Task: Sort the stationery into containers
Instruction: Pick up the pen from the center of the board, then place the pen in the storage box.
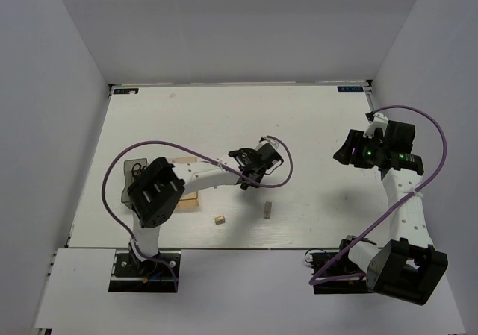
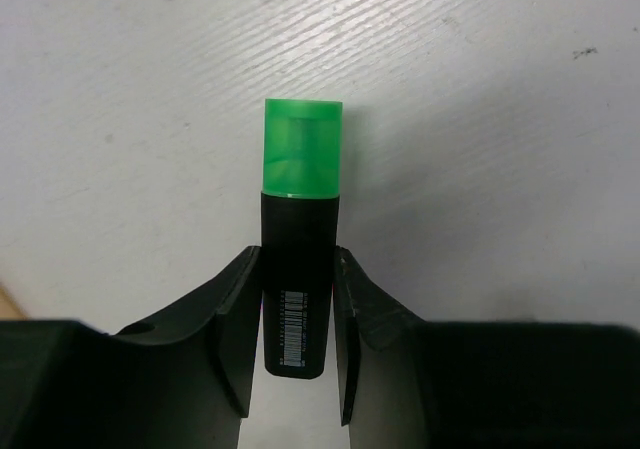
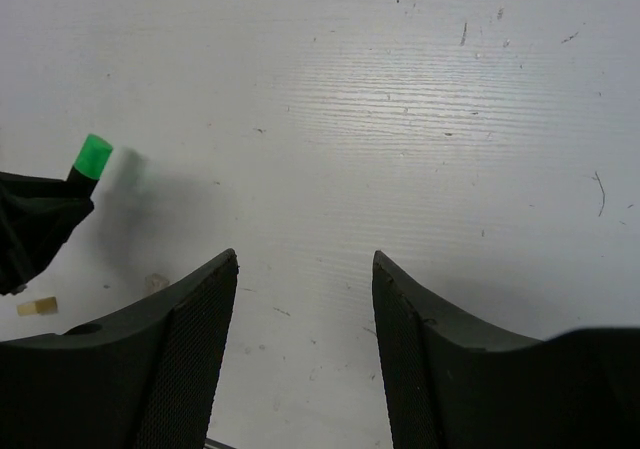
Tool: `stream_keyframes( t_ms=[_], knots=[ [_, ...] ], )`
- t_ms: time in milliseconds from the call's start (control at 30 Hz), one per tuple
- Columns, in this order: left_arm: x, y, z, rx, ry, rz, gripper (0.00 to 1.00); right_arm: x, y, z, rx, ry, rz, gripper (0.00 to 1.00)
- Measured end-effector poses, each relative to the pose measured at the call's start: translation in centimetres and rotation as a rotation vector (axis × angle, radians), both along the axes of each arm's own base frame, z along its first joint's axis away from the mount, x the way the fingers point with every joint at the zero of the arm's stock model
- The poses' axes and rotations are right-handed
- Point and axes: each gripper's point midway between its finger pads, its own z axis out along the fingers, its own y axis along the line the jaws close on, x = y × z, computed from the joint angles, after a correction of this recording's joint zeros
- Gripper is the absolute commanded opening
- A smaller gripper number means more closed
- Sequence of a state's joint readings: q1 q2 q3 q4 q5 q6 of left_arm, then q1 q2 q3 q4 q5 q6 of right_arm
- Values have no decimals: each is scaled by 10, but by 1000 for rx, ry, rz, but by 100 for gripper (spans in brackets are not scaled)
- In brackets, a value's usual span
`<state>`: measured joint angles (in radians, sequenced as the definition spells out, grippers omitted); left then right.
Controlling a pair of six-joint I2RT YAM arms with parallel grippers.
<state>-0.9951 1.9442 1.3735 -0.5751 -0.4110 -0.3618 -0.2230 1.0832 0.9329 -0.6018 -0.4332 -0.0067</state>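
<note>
My left gripper is shut on the black body of the green-capped marker, which points forward just above the white table. In the top view this gripper is at mid-table. The green cap also shows in the right wrist view. My right gripper is open and empty above bare table; in the top view it is at the right. The tiny tan block and the grey bar lie on the table near the front. The purple and yellow markers are out of view.
The smoky dark box stands at the left with a dark shape inside. The tan wood box is partly hidden under my left arm. The clear box is hidden. The table's front edge runs just below the tan block.
</note>
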Motion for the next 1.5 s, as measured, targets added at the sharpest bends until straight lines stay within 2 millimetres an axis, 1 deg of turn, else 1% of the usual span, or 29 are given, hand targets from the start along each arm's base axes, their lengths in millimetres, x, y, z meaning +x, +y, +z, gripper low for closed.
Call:
stream_keyframes(
  t_ms=[233,300,400,467,567,700,767,800,833,867,900,967,1033,1100,1133,1167,1200,1267,1300,1367,1400,1467,1500],
  knots=[
    [2,11,53,-95,-88,16,0,0,1,0,12,4,-5,60],
    [1,19,61,-104,-109,27,0,-1,2,0,16,7,-5,60],
    [-1,40,68,-98,-133,59,0,-2,3,-2,24,13,-5,60],
    [-1,60,72,-100,-153,101,0,-3,3,-4,27,17,-4,60],
    [1,110,83,-110,-186,214,0,-3,4,-4,30,18,-4,60],
    [5,181,106,-160,-269,404,0,-3,5,-3,35,17,1,60],
    [3,209,112,-182,-305,484,0,-3,6,-3,42,16,7,58],
    [1,222,112,-188,-315,517,0,-3,7,-3,45,15,12,54],
    [-2,233,110,-189,-321,546,0,-3,9,-3,50,15,18,41],
    [-5,244,106,-184,-319,572,0,-3,10,-2,52,11,26,31],
    [-9,252,101,-174,-313,595,0,-3,11,-2,54,9,35,18],
    [-15,266,86,-145,-288,633,0,-4,14,-2,62,5,61,1],
    [-22,276,71,-114,-258,654,0,-5,19,-2,81,6,88,1],
    [-28,285,58,-82,-228,675,0,-6,23,-3,96,8,119,11],
    [-30,288,54,-76,-216,684,0,-6,25,-4,100,9,137,19],
    [-30,292,51,-74,-206,697,3,-7,27,-5,107,11,154,33],
    [-30,296,48,-70,-198,715,6,-8,29,-6,115,16,166,40],
    [-29,301,46,-64,-191,739,14,-10,35,-8,125,19,210,51],
    [-28,304,44,-60,-188,749,24,-12,37,-9,130,21,228,59],
    [-27,306,41,-55,-179,760,37,-14,42,-12,136,29,268,63],
    [-26,306,40,-55,-175,762,42,-15,45,-13,138,33,288,64],
    [-26,306,37,-52,-166,760,55,-19,52,-18,144,49,337,62],
    [-26,305,36,-51,-163,759,56,-20,54,-20,144,55,348,60]
  ],
)
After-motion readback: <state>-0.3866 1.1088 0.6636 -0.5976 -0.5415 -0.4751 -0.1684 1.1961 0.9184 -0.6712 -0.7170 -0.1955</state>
